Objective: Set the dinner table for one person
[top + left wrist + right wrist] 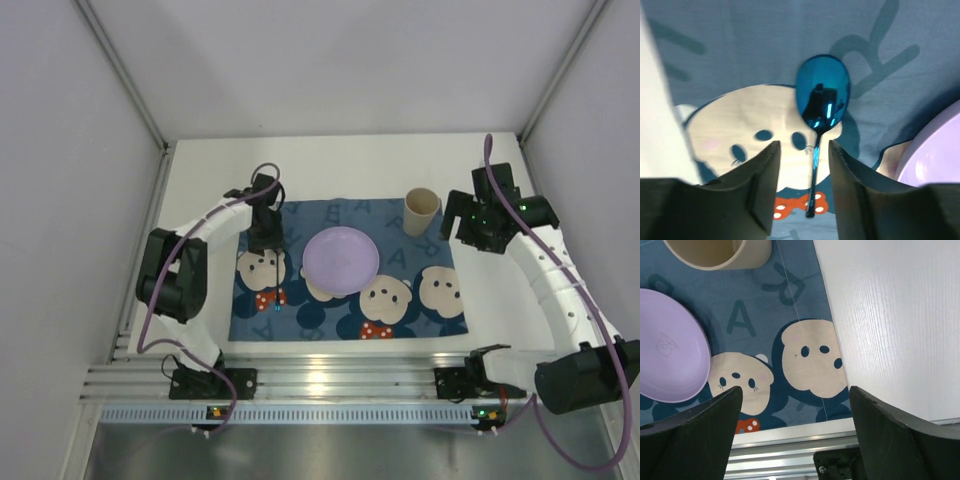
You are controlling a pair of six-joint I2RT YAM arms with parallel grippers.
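A: How does the left claw (804,150) stand?

B: Released; its fingers (762,190) are parted about the handle of the blue spoon (822,92), with a gap on each side, so it grasps nothing; the spoon lies flat on the placemat (740,50).

A: Why that spot?

B: By the look of the layout, it is the cutlery place; the spoon lies just beside the lilac plate (341,260), on its left, handle towards the near edge, as a diner would reach for it; the plate takes the middle of the cloth, probably so the rest can be arranged round it.

A: And the right claw (795,395)?

B: Also released, jaws wide and empty; it hangs over the placemat's right border; the beige cup (421,211) stands upright towards the far right corner of the cloth, apart from the plate; a sensible place for a drink.

A: Where is the worktop?

B: The white worktop (330,160) lies under everything; the placemat covers its near middle, just behind the aluminium rail (320,380); bare white shows beyond the cloth and to its right.

A: What is left?

B: Probably little; the left arm should lift clear without nudging the spoon.
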